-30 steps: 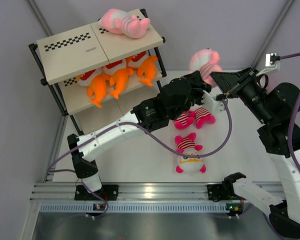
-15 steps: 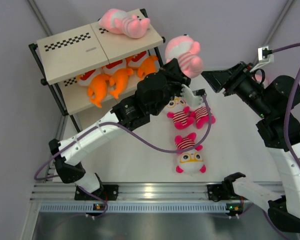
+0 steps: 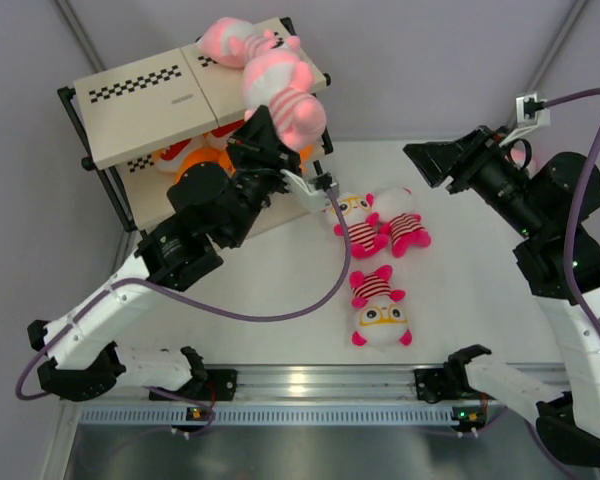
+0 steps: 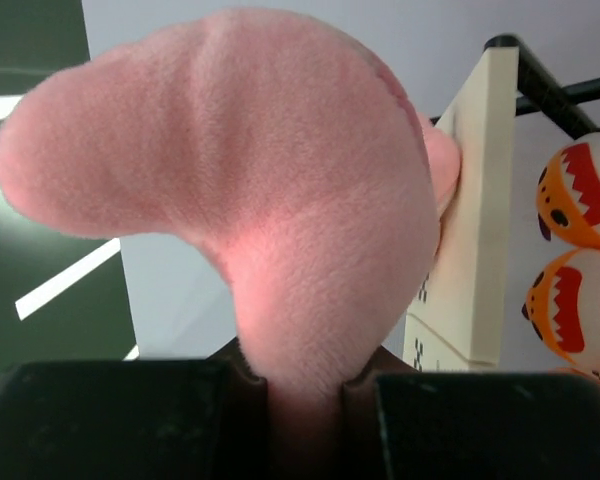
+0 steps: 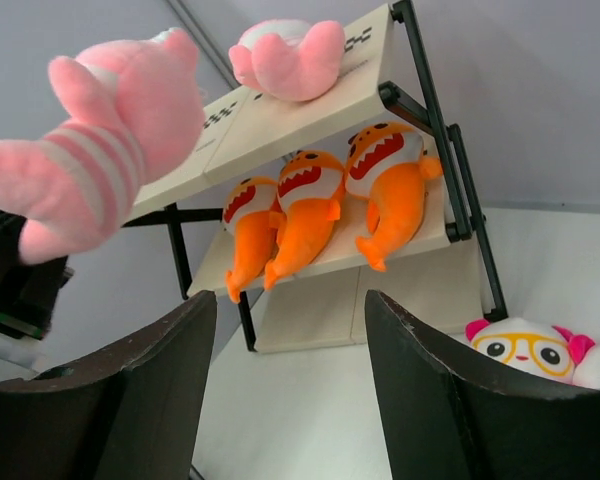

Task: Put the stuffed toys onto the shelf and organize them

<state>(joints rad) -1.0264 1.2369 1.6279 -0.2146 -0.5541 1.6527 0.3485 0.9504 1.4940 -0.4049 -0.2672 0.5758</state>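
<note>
Firmly, the left fingers (image 4: 210, 415) are closed on a limb of the pale pink stuffed toy (image 4: 240, 190), which is held high by the top board of the shelf (image 3: 140, 110), near its pink twin (image 3: 230, 40), evidently for grouping; the right fingers (image 5: 450, 400) are spread wide, empty

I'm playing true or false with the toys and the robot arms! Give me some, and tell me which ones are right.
1. The left gripper holds a pink toy. True.
2. Three orange toys lie on the middle board of the shelf. True.
3. The right gripper holds a toy. False: it is open and empty.
4. The table has no toys on it. False: three striped-shirt toys lie on it.
</note>
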